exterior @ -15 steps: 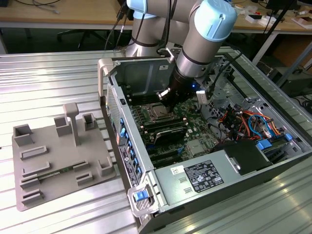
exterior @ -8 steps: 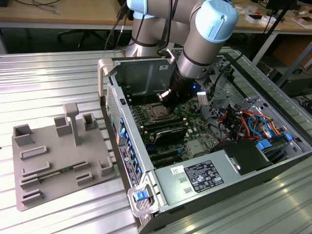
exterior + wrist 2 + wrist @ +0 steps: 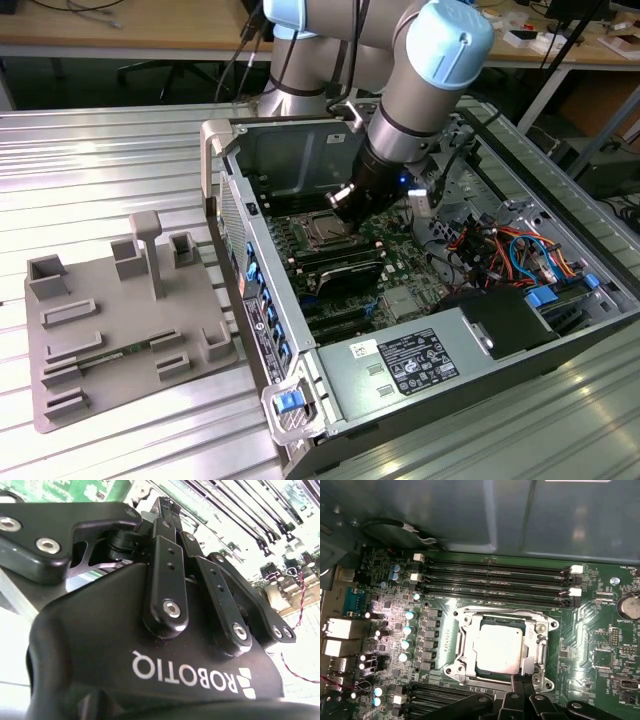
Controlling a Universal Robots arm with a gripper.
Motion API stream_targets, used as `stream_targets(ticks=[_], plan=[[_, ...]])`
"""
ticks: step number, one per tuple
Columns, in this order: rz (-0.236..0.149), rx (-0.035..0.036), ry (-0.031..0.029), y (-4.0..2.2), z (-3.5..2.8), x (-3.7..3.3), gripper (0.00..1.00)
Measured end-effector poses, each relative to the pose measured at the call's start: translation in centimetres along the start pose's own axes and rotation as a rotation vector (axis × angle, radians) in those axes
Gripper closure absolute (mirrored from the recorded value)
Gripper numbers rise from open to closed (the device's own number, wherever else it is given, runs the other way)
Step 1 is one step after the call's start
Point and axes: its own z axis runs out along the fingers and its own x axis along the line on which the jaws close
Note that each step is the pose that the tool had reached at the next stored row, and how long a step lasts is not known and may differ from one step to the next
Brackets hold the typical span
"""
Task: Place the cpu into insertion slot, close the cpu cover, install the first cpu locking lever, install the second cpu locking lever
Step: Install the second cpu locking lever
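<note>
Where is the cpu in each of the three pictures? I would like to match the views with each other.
Exterior view: the cpu lies in the open computer case, on the green board, just below the gripper.
First wrist view: the cpu sits inside the silver cpu cover, near the gripper fingers.
Second wrist view: I cannot make out the cpu here.
Shared landmark: the long black memory slots, also at and.

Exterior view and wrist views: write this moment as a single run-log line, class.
cpu: seated in insertion slot | cpu cover: down around chip | gripper: at socket's edge | motherboard: inside open case
</note>
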Motion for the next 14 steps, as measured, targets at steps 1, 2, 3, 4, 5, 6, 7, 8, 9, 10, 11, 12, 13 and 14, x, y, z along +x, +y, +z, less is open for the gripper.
stream_targets(ticks=[1, 2, 3, 4, 5, 6, 7, 8, 9, 10, 11, 12, 13, 14], plan=[[0.0, 0.0005, 0.0001, -0.01, 0.0, -0.13, 0.89], [0.0, 0.0044, 0.0005, -0.02, 0.0, -0.19, 0.89], [0.0, 0.0165, 0.0018, -0.02, 0.0, -0.2, 0.89], [0.0, 0.0249, 0.0027, -0.02, 0.0, -0.22, 0.89], [0.0, 0.0321, 0.0035, -0.03, 0.0, -0.25, 0.89], [0.0, 0.0362, 0.0039, -0.03, 0.0, -0.29, 0.89], [0.0, 0.0368, 0.0043, -0.05, 0.0, -0.41, 0.89], [0.0, 0.0372, 0.0049, -0.07, 0.0, -0.61, 0.89], [0.0, 0.0372, 0.0056, -0.13, -0.01, -0.74, 0.89], [0.0, 0.0372, 0.0056, -0.21, -0.02, -0.75, 0.89], [0.0, 0.0373, 0.0056, -0.27, -0.02, -0.74, 0.89], [0.0, 0.0372, 0.0056, -0.32, -0.03, -0.74, 0.89], [0.0, 0.0378, 0.0056, -0.36, -0.03, -0.74, 0.89], [0.0, 0.0386, 0.0058, -0.41, -0.06, -0.73, 0.89]])
